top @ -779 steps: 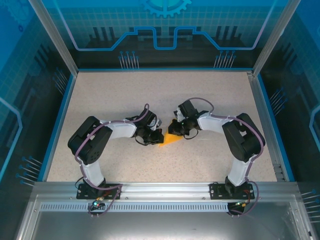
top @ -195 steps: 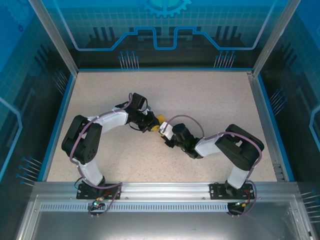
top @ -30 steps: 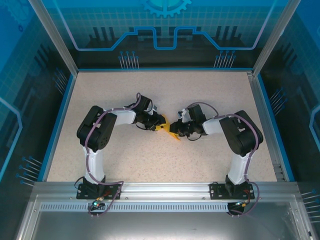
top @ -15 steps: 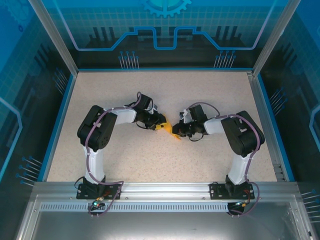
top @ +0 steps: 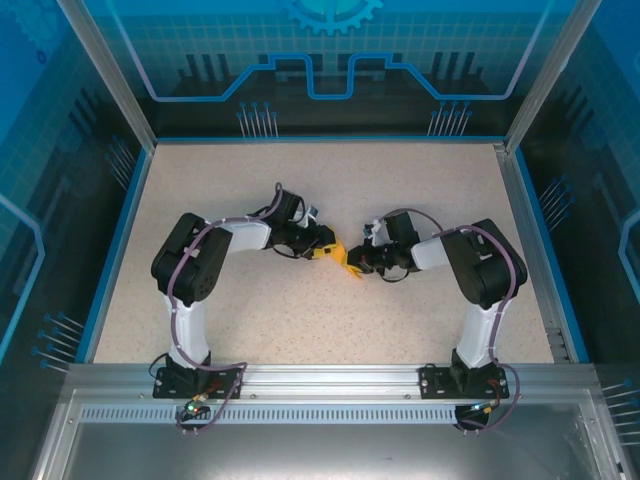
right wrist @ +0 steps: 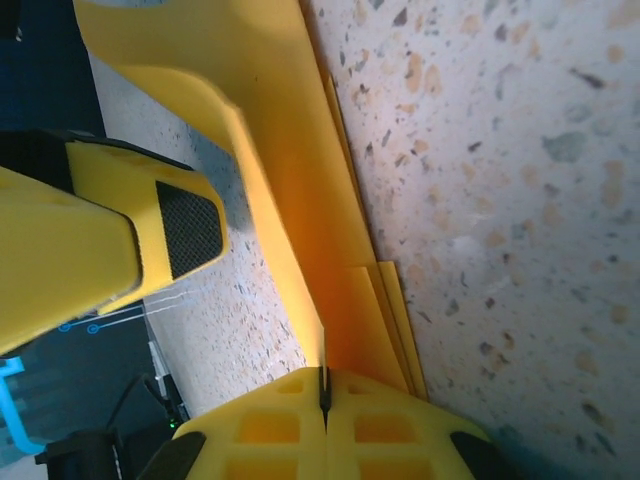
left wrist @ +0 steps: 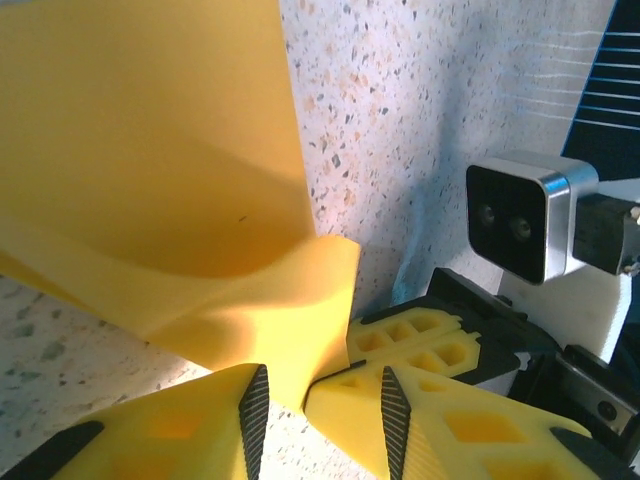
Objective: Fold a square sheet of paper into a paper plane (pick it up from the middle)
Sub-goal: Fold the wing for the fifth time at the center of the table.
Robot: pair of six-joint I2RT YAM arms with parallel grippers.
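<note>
One folded sheet of paper, orange-yellow, sits near the middle of the speckled table. It is right between the two grippers.

From above, its long way slants from up-left to down-right. The lower end points toward the near edge of the table. I cannot tell which end is the nose.

In the right wrist view, the paper is a long strip that runs away from the fingers. Its flat layers lie on the table. One flap stands up on its edge.

There are two arms, the left arm and the right arm. They reach in from each side and their tips almost meet.

The right gripper is closed tight. Its two yellow fingers press together and pinch the end of the standing flap in the thin line between them.

The left gripper has its jaws a little apart. In the left wrist view, a curled corner of the paper dips down between its two yellow fingers. In the right wrist view, one black pad of the left gripper is just beside the flap, with a small gap of table showing. So it is not squeezing the paper.

The left wrist view also shows one small silver camera box on the other arm.
</note>
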